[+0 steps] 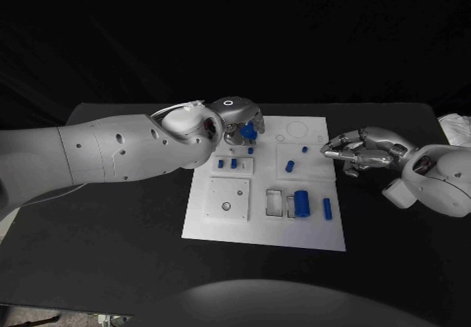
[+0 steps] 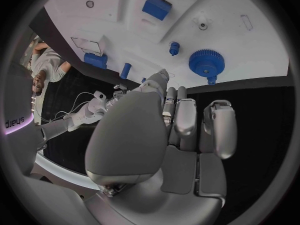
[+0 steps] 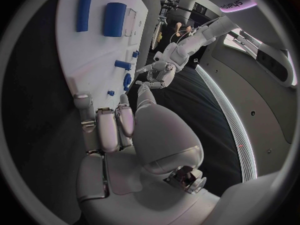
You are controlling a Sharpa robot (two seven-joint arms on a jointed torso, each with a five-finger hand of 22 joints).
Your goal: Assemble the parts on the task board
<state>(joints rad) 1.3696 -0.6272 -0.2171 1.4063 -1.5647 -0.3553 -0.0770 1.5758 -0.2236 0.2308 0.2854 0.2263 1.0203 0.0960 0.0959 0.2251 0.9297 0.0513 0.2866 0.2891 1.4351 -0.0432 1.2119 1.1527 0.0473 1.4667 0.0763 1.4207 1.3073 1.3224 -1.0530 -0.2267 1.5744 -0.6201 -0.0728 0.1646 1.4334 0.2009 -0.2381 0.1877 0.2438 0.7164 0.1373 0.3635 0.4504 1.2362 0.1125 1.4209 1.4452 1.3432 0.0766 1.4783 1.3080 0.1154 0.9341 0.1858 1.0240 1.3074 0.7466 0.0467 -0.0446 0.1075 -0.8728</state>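
- Black table, spanning the scene.
- White task board flat at the middle, reaching from the far edge toward the near side.
- Pale item at far right edge.

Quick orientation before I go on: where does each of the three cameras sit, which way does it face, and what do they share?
Head view: on the robot's head, looking down at the task board; both arms enter, left hand over the blue gear, right hand at the board's right edge.
Left wrist view: behind the left hand, facing the board and gear.
Right wrist view: behind the right hand, facing along the board toward the left hand.
Shared: board and gear in all three.
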